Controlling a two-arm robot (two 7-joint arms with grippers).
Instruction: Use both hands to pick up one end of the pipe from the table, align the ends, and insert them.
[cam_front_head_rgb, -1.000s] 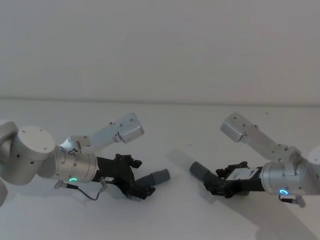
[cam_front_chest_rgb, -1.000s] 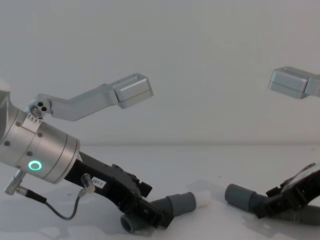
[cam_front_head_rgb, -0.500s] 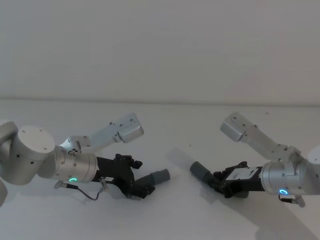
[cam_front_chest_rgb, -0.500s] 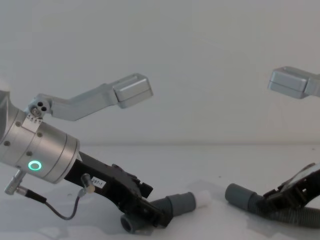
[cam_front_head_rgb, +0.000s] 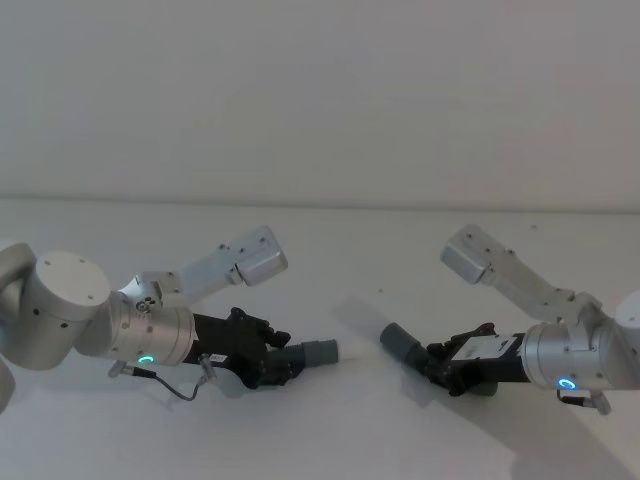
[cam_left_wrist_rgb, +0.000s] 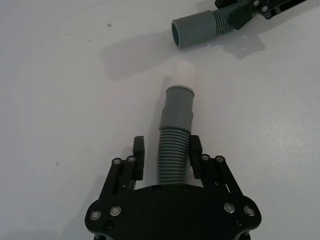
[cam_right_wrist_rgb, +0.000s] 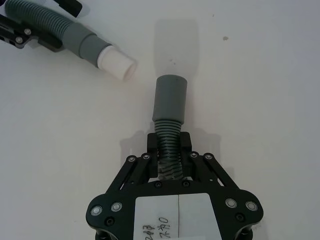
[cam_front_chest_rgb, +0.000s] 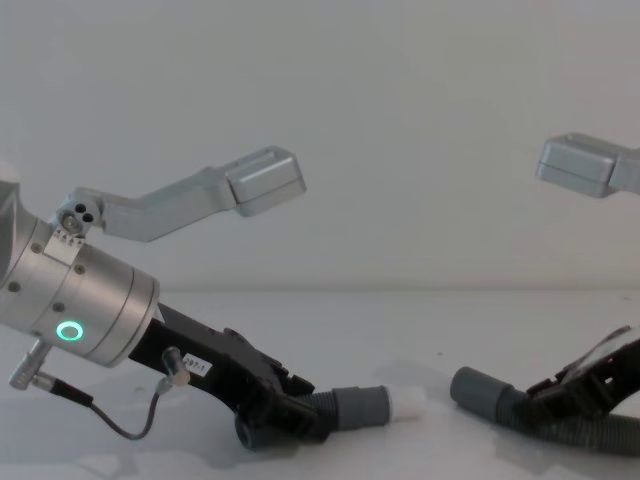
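Two hoses low at worktop (cam_front_head_rgb: 340, 440), ends facing across gap. Your left pincer (cam_left_wrist_rgb: 167, 147), lower left in head view: narrow but not closed, straddling short hose (cam_left_wrist_rgb: 173, 155) on ribbed part, one finger (cam_left_wrist_rgb: 195, 146) touching, other just clear. Cuff (cam_left_wrist_rgb: 177, 107) and white tip (cam_left_wrist_rgb: 181, 75) aim toward long hose (cam_left_wrist_rgb: 227, 17). Your right pincer (cam_right_wrist_rgb: 169, 142), lower right: clamped on long hose just behind open cuff (cam_right_wrist_rgb: 170, 97). You cannot tell whether either hose clears worktop.
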